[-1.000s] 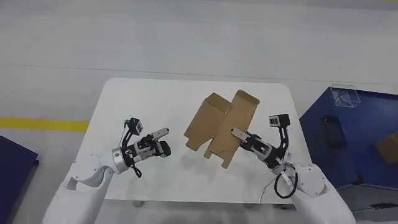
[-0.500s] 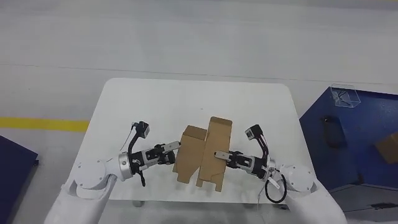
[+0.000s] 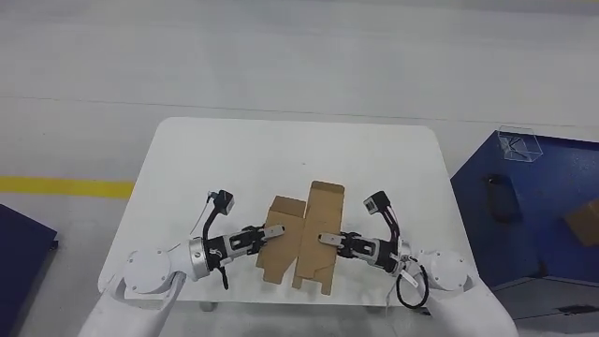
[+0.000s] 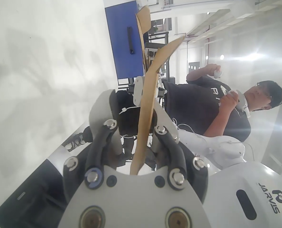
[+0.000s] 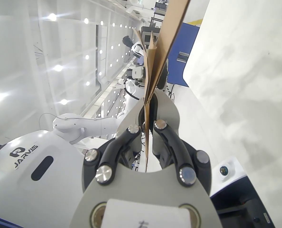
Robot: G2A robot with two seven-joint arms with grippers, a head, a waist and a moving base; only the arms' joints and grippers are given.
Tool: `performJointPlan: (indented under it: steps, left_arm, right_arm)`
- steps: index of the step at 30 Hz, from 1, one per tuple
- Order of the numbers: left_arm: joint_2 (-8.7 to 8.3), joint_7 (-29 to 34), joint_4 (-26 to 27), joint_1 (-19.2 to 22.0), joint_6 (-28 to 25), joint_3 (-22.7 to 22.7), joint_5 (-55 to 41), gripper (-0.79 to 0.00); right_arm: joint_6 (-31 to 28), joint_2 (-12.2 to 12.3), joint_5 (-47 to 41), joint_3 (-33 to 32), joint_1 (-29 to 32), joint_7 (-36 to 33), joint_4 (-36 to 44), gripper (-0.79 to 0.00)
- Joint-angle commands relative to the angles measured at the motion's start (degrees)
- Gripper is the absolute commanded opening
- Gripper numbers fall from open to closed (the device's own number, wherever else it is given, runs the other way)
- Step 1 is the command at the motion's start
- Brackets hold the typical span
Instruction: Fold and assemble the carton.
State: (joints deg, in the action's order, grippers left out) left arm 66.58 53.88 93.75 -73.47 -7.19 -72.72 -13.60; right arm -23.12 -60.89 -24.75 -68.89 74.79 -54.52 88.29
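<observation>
- Carton (image 3: 304,211): a flattened brown cardboard sleeve, held off the white table (image 3: 234,159) above its near middle. From above it presents two panels side by side, the right panel reaching farther than the left. Flaps project at its near and far ends.
- Carton condition: not erected. In the right wrist view the panels lie together at the grip point and spread into a narrow V beyond it.
- Left gripper (image 3: 276,231): positioned at the carton's left edge. Its fingers (image 4: 100,115) stand apart with the edge of a carton panel between them. The panel runs close against one finger, with a clear gap to the other.
- Right gripper (image 3: 325,239): positioned at the middle of the carton, on the right panel. Its fingers (image 5: 167,112) are clamped together on the doubled cardboard edge.
- The two grippers face each other across the seam between the panels, near but apart.
- Blue unit (image 3: 505,234): stands on the floor just right of the table.
- Clear box (image 3: 519,143): a small transparent container sitting at the far edge of the blue unit. Its contents cannot be told.
- Brown piece (image 3: 582,222): cardboard at the right part of the blue unit. Whether it lies in or on the unit cannot be told.
</observation>
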Motion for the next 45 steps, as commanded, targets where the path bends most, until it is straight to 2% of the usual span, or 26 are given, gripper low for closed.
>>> performJointPlan:
  steps: [1,2,5,8,11,13,14,15,16,19,22,24,25,33,36,37,38,42,45]
  left_arm:
    - [-0.07,0.0,0.1,0.0,-0.1,-0.1,-0.3,-0.785]
    - [-0.10,0.1,0.2,-0.1,-0.2,-0.2,-0.9,-0.785]
    - [-0.24,0.0,0.8,-0.5,-1.1,-0.8,-1.6,-0.785]
    - [-0.37,-0.4,1.5,-0.9,-2.6,-1.0,-1.3,-0.785]
    - [-0.45,-0.5,2.2,-1.4,-5.0,-0.9,-0.9,-0.785]
    - [-0.54,-0.6,2.5,-1.8,-6.7,-0.8,0.2,-0.785]
    - [-0.57,-0.7,2.8,-2.0,-7.7,-0.7,0.5,-0.785]
    - [-0.60,-0.7,3.0,-2.2,-8.4,-0.6,0.7,-0.785]
    - [-0.63,0.1,3.3,-2.4,-9.0,-0.3,0.4,-0.785]
    - [-0.77,0.7,3.5,-2.8,-10.5,-0.4,0.1,-0.785]
    - [-0.88,0.2,3.8,-3.1,-10.7,-0.2,1.1,-0.785]
    - [-0.91,-0.1,3.9,-3.2,-10.8,0.0,1.2,-0.785]
    - [-0.92,-0.2,3.9,-3.2,-10.9,0.1,1.3,-0.785]
    - [-0.97,-1.5,3.4,-3.0,-10.9,1.4,2.2,-0.785]
    - [-1.01,-1.9,3.2,-2.9,-11.0,1.6,2.5,-0.785]
    - [-1.02,-2.3,3.1,-2.8,-10.9,1.7,2.7,-0.539]
    - [-1.03,-2.9,3.0,-2.7,-10.8,1.7,3.1,0.000]
    - [-1.03,-3.0,2.9,-2.7,-10.6,1.7,3.3,0.000]
    - [-1.03,-3.0,2.9,-2.7,-10.6,1.7,3.3,0.000]
  right_arm:
    - [0.3,0.1,-0.2,-0.3,0.1,-0.1,-0.4,-0.406]
    - [0.5,0.1,-0.6,-0.7,0.0,0.1,-0.7,0.000]
    - [0.8,0.1,-3.3,-2.0,0.0,1.2,-2.0,0.000]
    - [2.2,-0.1,-10.8,-3.9,-0.1,3.9,-4.1,0.000]
    - [7.0,-0.4,-19.2,-4.5,-0.4,2.5,-5.9,0.000]
    - [8.9,-0.4,-21.1,-4.8,-0.9,1.7,-6.8,0.000]
    - [9.7,-0.5,-22.0,-4.7,-1.0,1.1,-7.1,-0.046]
    - [10.4,-0.5,-22.7,-4.7,-1.1,0.7,-7.3,-0.185]
    - [11.1,-0.6,-23.6,-4.7,-1.1,0.6,-7.6,-0.409]
    - [12.7,-0.7,-24.8,-4.2,-1.1,-0.8,-7.6,-0.579]
    - [13.0,-0.8,-24.2,-4.1,-1.1,-1.2,-7.5,-0.646]
    - [13.3,-0.8,-23.4,-3.8,-1.0,-1.3,-7.3,-0.751]
    - [13.3,-0.9,-22.9,-3.8,-1.0,-1.2,-7.2,-0.785]
    - [11.7,-1.1,-18.6,-3.4,-1.0,1.4,-6.9,-0.785]
    - [13.5,-1.3,-20.1,-2.8,-0.9,0.8,-7.0,-0.785]
    - [13.5,-1.3,-20.1,-2.8,-0.9,0.8,-7.0,-0.785]
    - [13.5,-1.3,-20.1,-2.8,-0.9,0.8,-7.0,-0.785]
    - [13.2,-1.3,-20.7,-3.0,-0.7,1.3,-6.4,-0.785]
    - [9.3,-1.2,-19.5,-4.6,0.3,1.3,-5.0,-0.785]
